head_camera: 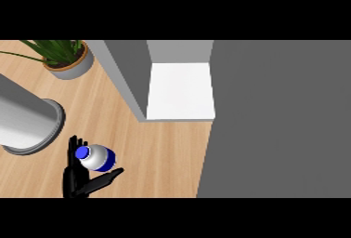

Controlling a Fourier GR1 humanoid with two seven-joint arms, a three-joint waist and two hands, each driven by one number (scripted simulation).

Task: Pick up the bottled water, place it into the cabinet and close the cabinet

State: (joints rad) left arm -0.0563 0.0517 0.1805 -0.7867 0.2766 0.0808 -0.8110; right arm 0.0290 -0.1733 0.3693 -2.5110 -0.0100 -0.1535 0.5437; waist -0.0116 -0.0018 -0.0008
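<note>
The bottled water (98,157) stands on the wooden counter (165,153) at the lower left: a clear bottle with a blue cap, seen from above. My left hand (77,179) comes in from the lower edge right beside it. Its fingers (74,145) run straight along the bottle's left side and the thumb (109,177) stretches out under the bottle's near side, so the bottle sits in the fork between them. The hand is open. The cabinet (274,116) is a large grey block on the right, with its white inside (182,90) showing. My right hand is out of sight.
A grey panel (129,79) runs along the left of the cabinet's opening. A potted plant (68,60) stands at the back left. A large grey cylinder (24,121) stands at the left edge, close to the hand.
</note>
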